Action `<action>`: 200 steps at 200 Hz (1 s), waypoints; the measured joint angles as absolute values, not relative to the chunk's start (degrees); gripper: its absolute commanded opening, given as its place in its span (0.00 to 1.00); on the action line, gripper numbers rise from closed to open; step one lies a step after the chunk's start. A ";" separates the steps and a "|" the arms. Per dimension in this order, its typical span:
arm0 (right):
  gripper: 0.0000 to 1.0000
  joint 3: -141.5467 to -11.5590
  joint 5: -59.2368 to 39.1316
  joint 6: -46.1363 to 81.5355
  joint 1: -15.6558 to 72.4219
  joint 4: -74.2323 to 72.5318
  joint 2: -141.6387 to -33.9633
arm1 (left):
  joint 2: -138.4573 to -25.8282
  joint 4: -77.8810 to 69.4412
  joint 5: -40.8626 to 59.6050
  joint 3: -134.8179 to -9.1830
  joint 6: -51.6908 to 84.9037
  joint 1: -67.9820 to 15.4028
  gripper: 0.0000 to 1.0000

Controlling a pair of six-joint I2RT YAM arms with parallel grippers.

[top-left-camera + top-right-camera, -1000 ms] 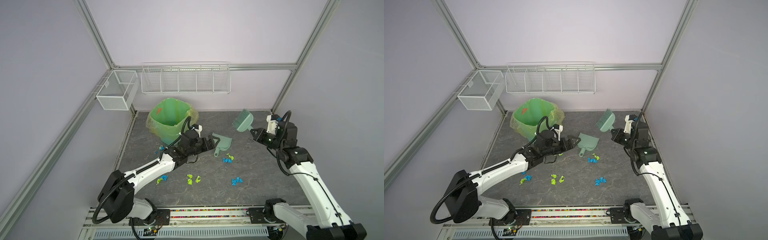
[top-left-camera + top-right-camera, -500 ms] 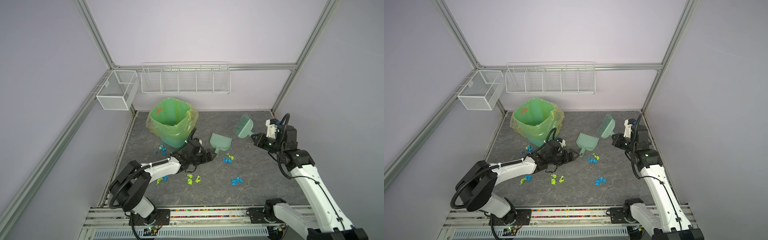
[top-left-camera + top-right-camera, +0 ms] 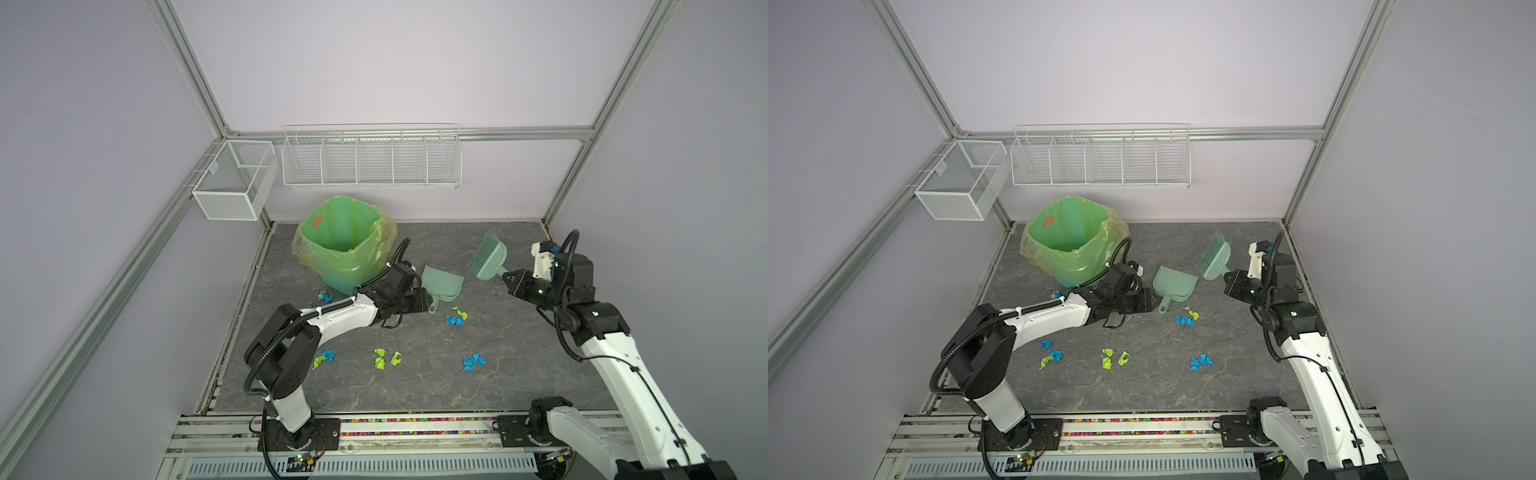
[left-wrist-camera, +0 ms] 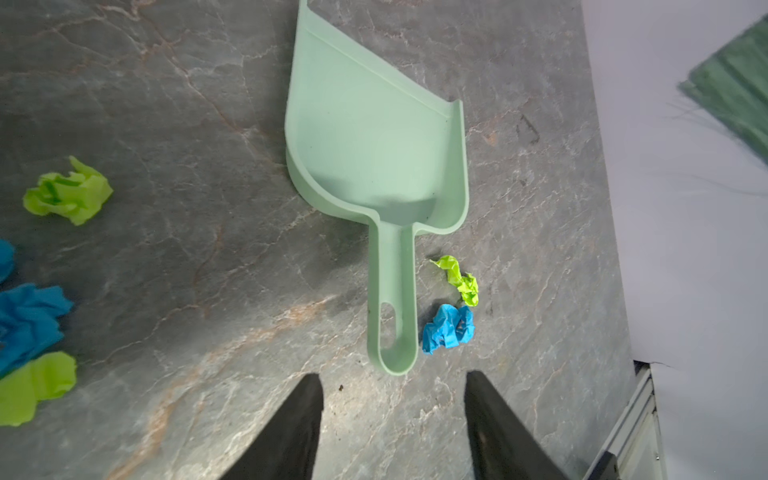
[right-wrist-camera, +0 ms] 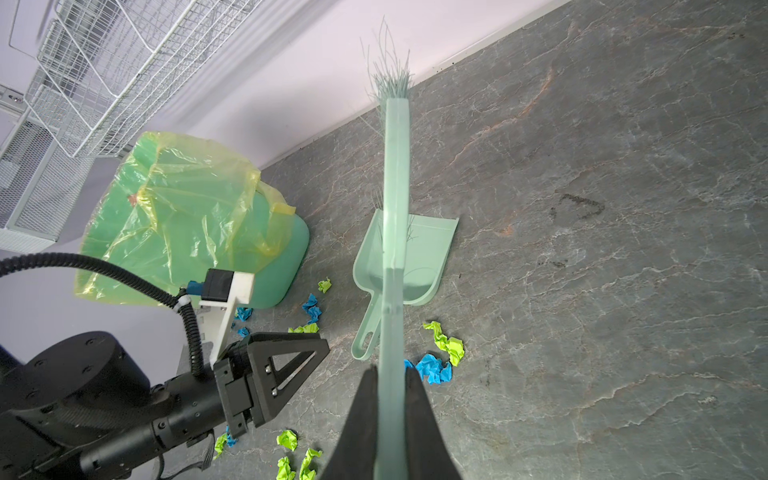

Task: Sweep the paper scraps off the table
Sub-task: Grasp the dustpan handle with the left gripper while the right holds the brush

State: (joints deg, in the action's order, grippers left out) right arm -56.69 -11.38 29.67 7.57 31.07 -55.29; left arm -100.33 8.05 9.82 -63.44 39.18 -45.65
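Paper scraps lie scattered over the dark table (image 3: 519, 374): a blue and lime pair (image 3: 456, 318) (image 4: 451, 328) beside the dustpan's handle, three lime wads (image 3: 384, 358), a blue clump (image 3: 473, 361), and more by the left arm (image 3: 324, 357). The pale green dustpan (image 3: 444, 282) (image 4: 374, 137) rests flat on the table. My left gripper (image 3: 428, 305) (image 4: 392, 378) sits low just short of the handle's end, open, with nothing between its fingers. My right gripper (image 3: 508, 279) (image 5: 390, 372) is shut on the handle of the green brush (image 3: 490, 257) (image 5: 395, 208), held above the table with its bristles pointing away.
A green bin (image 3: 345, 270) lined with a yellowish bag stands at the back left, right behind my left arm. A white wire rack (image 3: 370, 162) and a mesh basket (image 3: 235, 183) hang on the walls. Aluminium framing edges the table.
My left arm has come down low to the table toward the dustpan's handle, and its jaws have narrowed. The brush in my right gripper has dipped slightly. The dustpan has not moved.
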 measured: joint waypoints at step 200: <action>0.06 -55.68 -11.38 29.69 7.57 31.14 -53.43 | -107.46 15.59 2.35 -70.94 32.62 -48.90 0.35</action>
State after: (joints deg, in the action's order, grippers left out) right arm -55.68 -11.38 29.69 7.57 31.14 -53.43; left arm -107.46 15.59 2.35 -70.94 32.62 -48.90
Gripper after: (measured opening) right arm 0.116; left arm 0.349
